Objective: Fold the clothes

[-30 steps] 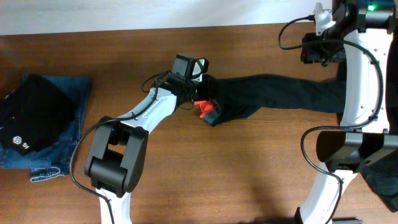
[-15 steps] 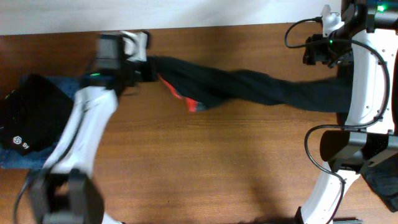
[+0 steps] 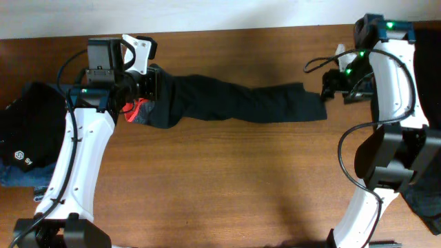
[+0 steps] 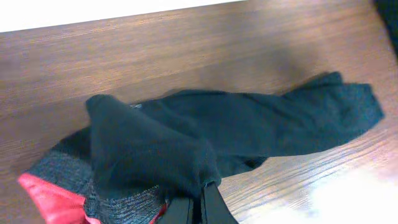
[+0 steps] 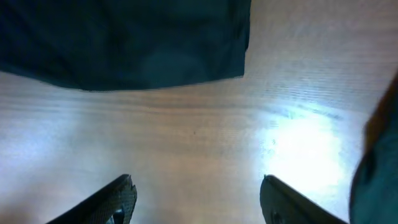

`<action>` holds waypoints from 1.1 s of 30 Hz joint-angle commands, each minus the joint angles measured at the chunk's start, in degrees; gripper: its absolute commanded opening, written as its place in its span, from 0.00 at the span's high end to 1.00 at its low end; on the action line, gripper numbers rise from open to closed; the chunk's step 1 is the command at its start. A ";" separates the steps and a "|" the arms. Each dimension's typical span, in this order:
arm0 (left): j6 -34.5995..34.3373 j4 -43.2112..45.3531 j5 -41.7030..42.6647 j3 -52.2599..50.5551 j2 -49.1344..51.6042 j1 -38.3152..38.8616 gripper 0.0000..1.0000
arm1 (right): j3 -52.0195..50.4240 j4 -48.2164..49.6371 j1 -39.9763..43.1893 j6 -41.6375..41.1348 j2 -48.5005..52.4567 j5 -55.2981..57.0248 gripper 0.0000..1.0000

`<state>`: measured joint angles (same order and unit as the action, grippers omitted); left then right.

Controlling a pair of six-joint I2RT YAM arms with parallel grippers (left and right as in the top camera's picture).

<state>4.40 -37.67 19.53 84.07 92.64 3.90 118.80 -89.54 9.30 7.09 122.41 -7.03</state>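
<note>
The long black trousers [image 3: 234,102] lie stretched across the table's far half, their red-orange and grey waistband [image 3: 136,110] bunched at the left end. My left gripper [image 3: 147,85] is shut on the fabric near the waistband; in the left wrist view its closed fingertips [image 4: 200,208] pinch black cloth [image 4: 249,124] beside the red band [image 4: 46,194]. My right gripper [image 3: 332,85] stands open just right of the leg end [image 3: 313,103]. In the right wrist view the leg hem [image 5: 124,46] lies ahead of the spread fingers [image 5: 118,198], and nothing is between them.
A folded black garment [image 3: 34,127] rests on blue denim jeans [image 3: 27,178] at the table's left edge. Dark cloth [image 3: 424,200] hangs at the lower right, and it also shows as dark cloth [image 5: 380,165] at the right wrist view's edge. Bare wood fills the near half.
My left gripper has carried the waistband end leftward, dragging the trousers along. The right gripper has opened wider and come down near the leg end, which lies on the table.
</note>
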 commanded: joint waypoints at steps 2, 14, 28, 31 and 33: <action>1.95 -0.09 -3.08 -0.13 0.13 0.04 0.98 | -7.67 3.85 -0.02 0.11 -0.83 -0.61 0.31; 1.95 -0.11 -3.08 -0.13 0.13 0.04 0.98 | -21.66 21.94 -0.02 2.29 -0.74 -3.52 0.30; 1.95 -0.13 -3.06 -0.13 0.13 0.04 0.97 | -26.27 34.07 -0.02 2.27 -0.09 -3.30 0.23; 1.95 -0.13 -3.06 -0.13 0.13 0.04 0.97 | -26.40 34.29 -0.02 2.27 0.13 -3.30 0.23; 1.95 -0.13 -3.06 -0.13 0.13 0.04 0.97 | -26.40 34.32 -0.02 2.27 0.76 -3.30 0.23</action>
<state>5.17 -37.95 16.84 84.07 92.64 3.90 93.08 -55.33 9.30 9.23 122.41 -9.65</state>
